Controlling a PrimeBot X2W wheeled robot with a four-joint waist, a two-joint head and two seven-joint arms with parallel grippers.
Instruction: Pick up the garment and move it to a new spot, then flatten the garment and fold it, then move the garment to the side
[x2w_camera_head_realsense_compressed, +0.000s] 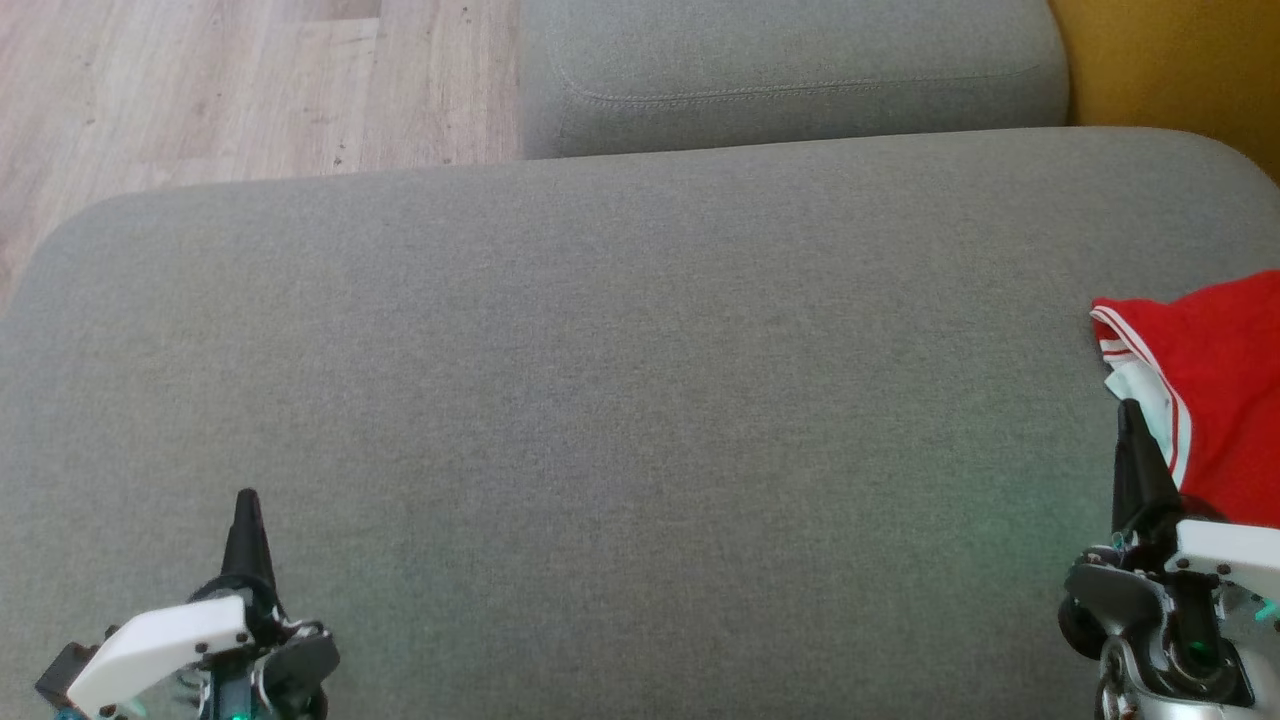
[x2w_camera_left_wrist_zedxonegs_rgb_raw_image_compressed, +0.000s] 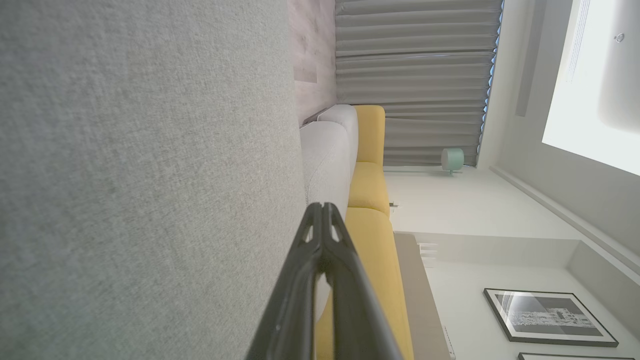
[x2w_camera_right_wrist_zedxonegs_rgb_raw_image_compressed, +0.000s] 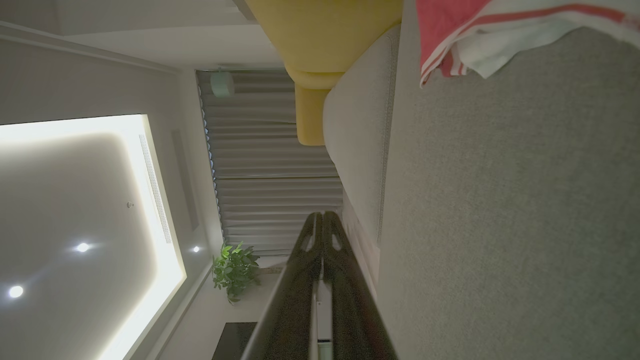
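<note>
So, starting on the left: our left gripper (x2w_camera_head_realsense_compressed: 247, 505) sits low over the grey cushion (x2w_camera_head_realsense_compressed: 600, 400) with its two fingers pressed together and nothing in them. Way over on the right, our right gripper (x2w_camera_head_realsense_compressed: 1130, 420) is pinched together too and empty. Its tip is just beside the near edge of the garment (x2w_camera_head_realsense_compressed: 1225, 400), which lies at the far right of the cushion and runs off the head view.

The garment's red, with a white-striped hem (x2w_camera_head_realsense_compressed: 1122, 342) and a pale lining poking out. We'd guess it's light, floppy jersey stuff, so it'll drape and bunch rather than hold a shape. A thin layer could also slip out of a shallow pinch. Our best bet for a hold looks like that striped hem, where the cloth seems doubled up.

The cushion is broad, flat woven fabric, so there's probably some give and a bit of drag under sliding cloth. Around it, left to right, are wood floor (x2w_camera_head_realsense_compressed: 200, 90), a second grey cushion (x2w_camera_head_realsense_compressed: 790, 80) and a yellow sofa (x2w_camera_head_realsense_compressed: 1170, 60). The wrist views add pleated curtains (x2w_camera_left_wrist_zedxonegs_rgb_raw_image_compressed: 415, 75) and a potted plant (x2w_camera_right_wrist_zedxonegs_rgb_raw_image_compressed: 235, 270).
</note>
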